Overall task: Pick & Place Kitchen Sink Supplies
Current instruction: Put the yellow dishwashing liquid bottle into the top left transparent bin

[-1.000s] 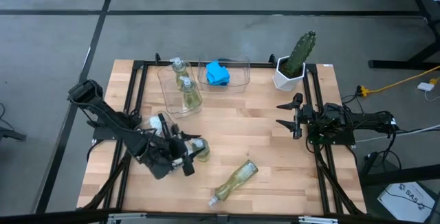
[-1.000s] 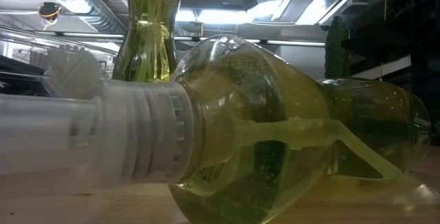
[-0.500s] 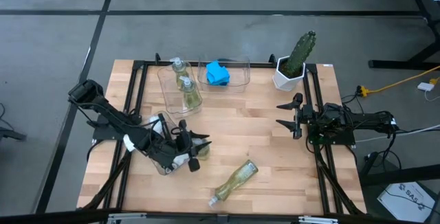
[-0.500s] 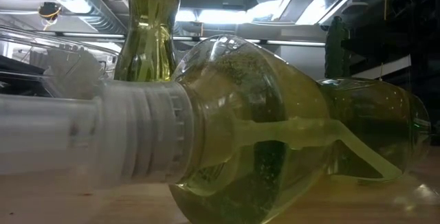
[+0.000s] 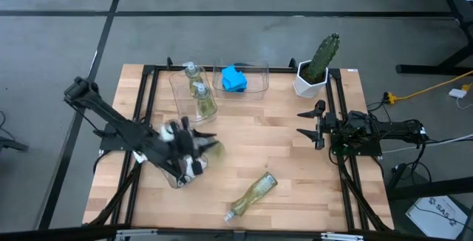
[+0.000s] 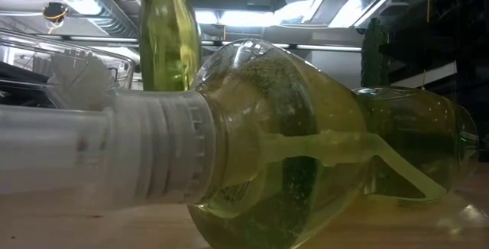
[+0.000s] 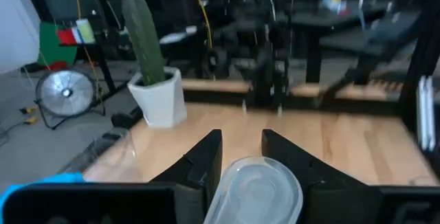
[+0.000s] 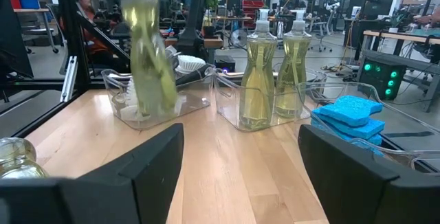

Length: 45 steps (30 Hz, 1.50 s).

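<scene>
My left gripper (image 5: 191, 148) is over the table's left half, shut on a clear pump bottle of yellow-green soap (image 5: 205, 146), which also shows upright in the low view (image 6: 164, 39) and the right wrist view (image 8: 148, 66). Another soap bottle (image 5: 253, 193) lies on its side near the front edge. Two more bottles (image 5: 198, 97) stand in a clear bin at the back. Blue sponges (image 5: 234, 78) lie in the bin beside it. My right gripper (image 5: 310, 126) waits open at the right, holding nothing. My left gripper has the bottle between its two fingers (image 7: 206, 157); a round clear part of it (image 7: 254, 189) sits in the gap. The hold is at the bottle's upper end (image 8: 134, 4), reached from the table's left. The bottle hangs nearly upright below the gripper, raised off the table.
A clear bin (image 8: 130, 107) with black-handled, white-headed brushes (image 8: 189, 64) sits beneath my left arm. A cactus in a white pot (image 5: 318, 65) stands at the back right. A black frame (image 5: 336, 93) runs along the table's edges. Bare wood (image 5: 259, 134) lies in the middle.
My left gripper has risen and drawn a little toward the table's far left, carrying the soap bottle up with it. The bottle has stayed about upright and now shows higher behind the lying bottle in the low view.
</scene>
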Each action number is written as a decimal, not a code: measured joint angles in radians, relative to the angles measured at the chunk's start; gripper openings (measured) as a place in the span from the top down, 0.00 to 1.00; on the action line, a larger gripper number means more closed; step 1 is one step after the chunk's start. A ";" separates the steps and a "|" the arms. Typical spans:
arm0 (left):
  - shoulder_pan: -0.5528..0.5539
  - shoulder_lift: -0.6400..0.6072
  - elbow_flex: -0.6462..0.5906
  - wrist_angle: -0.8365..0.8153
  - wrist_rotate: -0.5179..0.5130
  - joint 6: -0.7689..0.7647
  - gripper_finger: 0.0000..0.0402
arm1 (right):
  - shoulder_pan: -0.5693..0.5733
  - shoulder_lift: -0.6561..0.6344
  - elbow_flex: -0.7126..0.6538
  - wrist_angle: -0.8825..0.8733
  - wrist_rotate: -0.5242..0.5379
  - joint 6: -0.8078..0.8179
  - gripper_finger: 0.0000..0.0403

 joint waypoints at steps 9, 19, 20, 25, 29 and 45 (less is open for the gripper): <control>0.039 -0.350 0.002 -0.076 -0.068 0.113 0.78 | 0.000 0.000 0.000 0.000 0.000 0.000 0.29; 0.140 -0.493 0.004 -0.069 -0.412 0.358 0.78 | 0.000 0.000 0.000 0.000 0.000 0.000 0.29; 0.158 -0.492 0.004 -0.069 -0.427 0.368 0.78 | 0.000 0.000 0.000 0.000 0.000 0.000 0.29; 0.289 -0.470 0.003 -0.120 -0.406 0.346 0.78 | 0.000 0.000 0.000 0.000 0.000 0.000 0.29; 0.453 -0.457 -0.028 -0.162 -0.314 0.259 0.78 | 0.000 0.000 0.000 0.000 0.000 0.000 0.29; 0.792 -0.451 -0.320 -0.210 -0.060 -0.123 0.78 | 0.000 0.000 0.000 0.000 0.000 0.000 0.29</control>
